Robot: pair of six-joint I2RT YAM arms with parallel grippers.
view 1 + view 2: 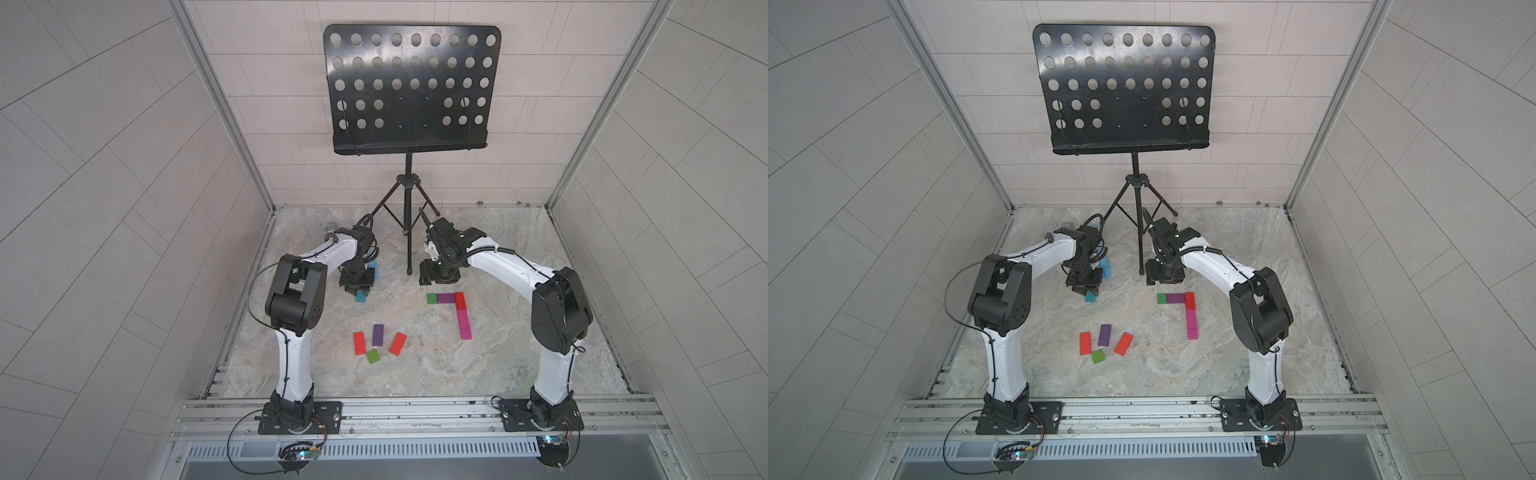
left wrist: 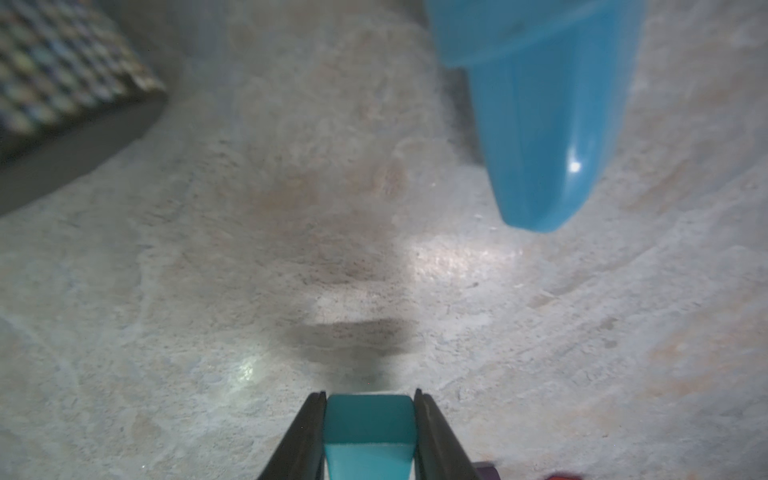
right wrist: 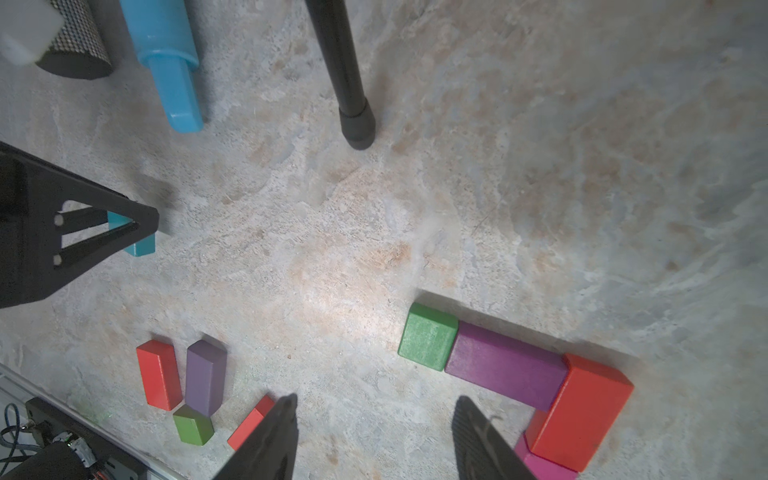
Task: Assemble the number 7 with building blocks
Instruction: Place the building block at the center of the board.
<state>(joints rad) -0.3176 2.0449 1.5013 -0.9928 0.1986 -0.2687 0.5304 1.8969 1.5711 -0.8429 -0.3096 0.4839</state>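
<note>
My left gripper (image 2: 370, 392) is shut on a teal block (image 2: 369, 419), held low over the table at the back left; both top views show this block (image 1: 360, 296) (image 1: 1090, 296) under its fingers. A green square (image 1: 432, 298), a purple bar (image 1: 445, 298), a red block (image 1: 459, 300), a magenta bar (image 1: 463, 318) and a magenta square (image 1: 466, 333) lie joined in a 7 shape. My right gripper (image 3: 376, 401) hovers open and empty just behind that shape. Two red bars (image 1: 359, 343) (image 1: 397, 344), a purple bar (image 1: 377, 335) and a green square (image 1: 373, 356) lie loose at front centre.
A black music stand (image 1: 411, 87) rises at the back; one tripod foot (image 3: 357, 129) rests between the two grippers. A blue microphone (image 3: 166, 54) and a glittery tube (image 2: 62, 70) lie behind the left gripper. Walls enclose the table on three sides.
</note>
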